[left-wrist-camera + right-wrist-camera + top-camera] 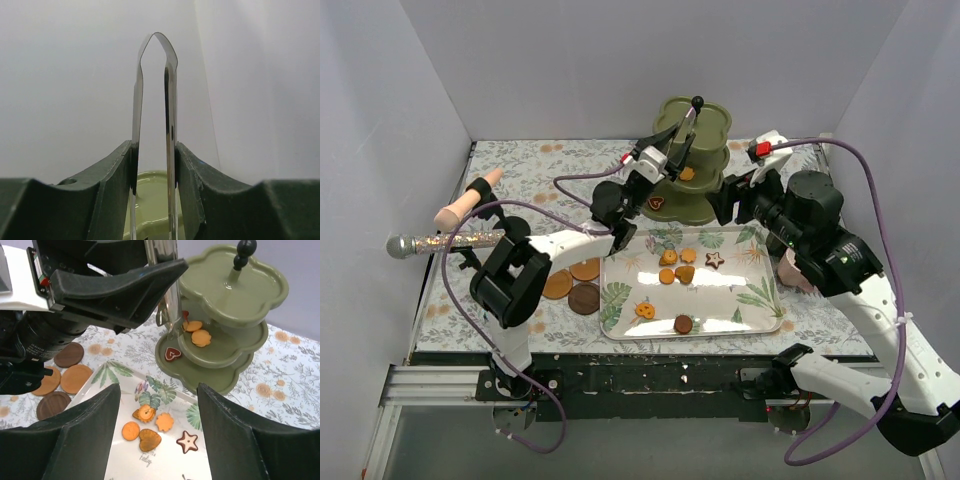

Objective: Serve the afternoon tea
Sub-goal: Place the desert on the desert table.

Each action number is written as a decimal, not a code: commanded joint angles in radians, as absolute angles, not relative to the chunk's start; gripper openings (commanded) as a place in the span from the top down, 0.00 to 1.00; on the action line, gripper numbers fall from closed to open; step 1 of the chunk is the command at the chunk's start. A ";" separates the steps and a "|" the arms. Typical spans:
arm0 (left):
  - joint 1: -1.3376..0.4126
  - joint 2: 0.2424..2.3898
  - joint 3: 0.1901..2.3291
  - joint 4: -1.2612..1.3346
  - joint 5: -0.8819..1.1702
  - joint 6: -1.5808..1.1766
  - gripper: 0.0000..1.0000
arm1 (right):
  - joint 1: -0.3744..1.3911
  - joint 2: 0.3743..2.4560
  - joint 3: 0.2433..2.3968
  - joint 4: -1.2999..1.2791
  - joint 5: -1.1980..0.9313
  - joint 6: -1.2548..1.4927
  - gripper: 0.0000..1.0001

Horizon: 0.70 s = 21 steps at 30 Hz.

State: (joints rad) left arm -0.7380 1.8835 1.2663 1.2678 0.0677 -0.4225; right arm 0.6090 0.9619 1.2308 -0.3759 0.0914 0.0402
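Stand and stock: the olive-green stand [697, 118] sits by the far edge of the counter, right of centre, with its black knob [244, 251] upright. The middle tier holds two orange biscuits [198, 333]. The bottom tier holds one brown heart biscuit [173, 354]. The top tier looks bare. The other loose biscuits [678, 266] lie on the leaf-print tray [720, 300], which runs along the near edge just in front of the stand. The brown coasters [584, 298] are beside the tray's left side.

Step in hand (my judgement): moving biscuits from the tray to the tiers with the metal tongs [171, 315]. The tong tips are at the rim of the middle tier, just beside the orange pair. A small red shape sits by the tips, and I cannot tell whether it is a gripped biscuit.

Doing it well:
- Bring the tips down inside the tier's raised lip before easing the squeeze.
- Release onto bare green, not onto the two biscuits already there.
- Lift out along the line of entry, clear of the top tier's underside and the centre post, so the stand is not nudged.

Claws: my left gripper [153, 187] is clamped on the tongs. Its fingers [112, 190] press both blades to a narrow gap. My right gripper [157, 392] is spread wide, holds nothing and touches nothing. It hovers over the tray's far side, facing the stand.
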 commanded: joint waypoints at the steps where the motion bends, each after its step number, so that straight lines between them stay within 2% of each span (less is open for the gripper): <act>1: -0.758 1.711 1.210 1.180 0.118 -0.436 0.64 | 0.606 0.936 1.356 -0.440 0.028 0.012 0.28; 4: -0.767 1.602 1.160 1.022 0.143 -0.488 0.63 | 0.606 0.928 1.405 -0.483 -0.090 -0.047 0.28; 11: -0.769 1.269 1.031 0.567 0.227 -0.558 0.64 | 0.607 0.876 1.368 -0.488 -0.454 -0.140 0.27; 21: -0.767 1.019 1.022 -0.082 0.414 -0.606 0.65 | 0.607 0.975 1.454 -0.656 -0.586 -0.288 0.28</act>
